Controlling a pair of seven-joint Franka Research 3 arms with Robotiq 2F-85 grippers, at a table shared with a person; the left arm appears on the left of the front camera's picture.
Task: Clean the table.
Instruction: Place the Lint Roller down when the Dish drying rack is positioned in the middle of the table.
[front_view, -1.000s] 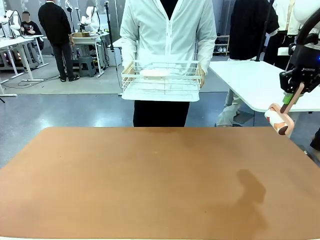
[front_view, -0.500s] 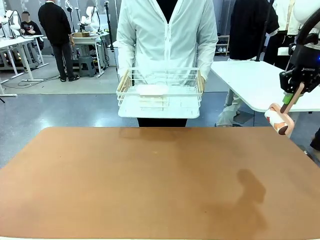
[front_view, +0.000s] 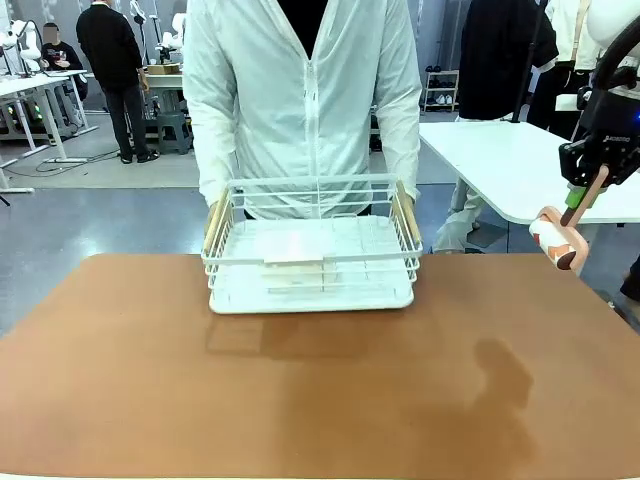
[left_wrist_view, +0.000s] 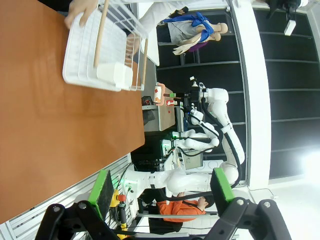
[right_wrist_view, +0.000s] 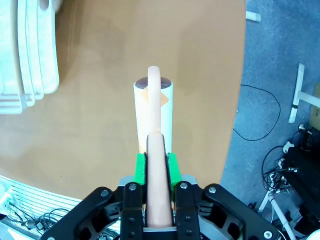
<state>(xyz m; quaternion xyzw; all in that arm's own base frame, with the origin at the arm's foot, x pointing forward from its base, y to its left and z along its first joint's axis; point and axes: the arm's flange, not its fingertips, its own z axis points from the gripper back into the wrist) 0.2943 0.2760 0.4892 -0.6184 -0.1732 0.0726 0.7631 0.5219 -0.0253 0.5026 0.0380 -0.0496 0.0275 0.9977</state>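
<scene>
Table (front_view: 320, 400): terracotta top, matte and smooth, with rounded far corners. It lies between the robot and the person, its long axis running left to right across the front view. The near edge shows and both side ends are cut off by the frame.
Person (front_view: 300, 100): stands at the far edge in a white zip jacket; legs hidden behind the rack and table.
Wire rack (front_view: 312, 262): white wire walls on a white tray base, with pale wooden bars at both short ends. It is rectangular, long side parallel to the table's far edge, and sits at the far middle of the top. Cannot tell whether it rests on the top or hangs just above. The pale flat contents are hard to make out.
Person's hands: one at each end bar, mostly hidden by wire; both hands show in the left wrist view.
Shadow (front_view: 500, 375): dark soft patch on the right part of the top.
Right gripper (right_wrist_view: 156, 162): green pads clamped on the roller's handle.
Roller (front_view: 553, 238): pink rounded handle and white cylinder head with brownish patches. It hangs over the table's far right corner, handle in line with the fingers.
Left gripper (left_wrist_view: 161, 192): fingers spread apart with nothing between them, green pads (left_wrist_view: 103, 192) showing. Table top lies sideways beyond.
</scene>
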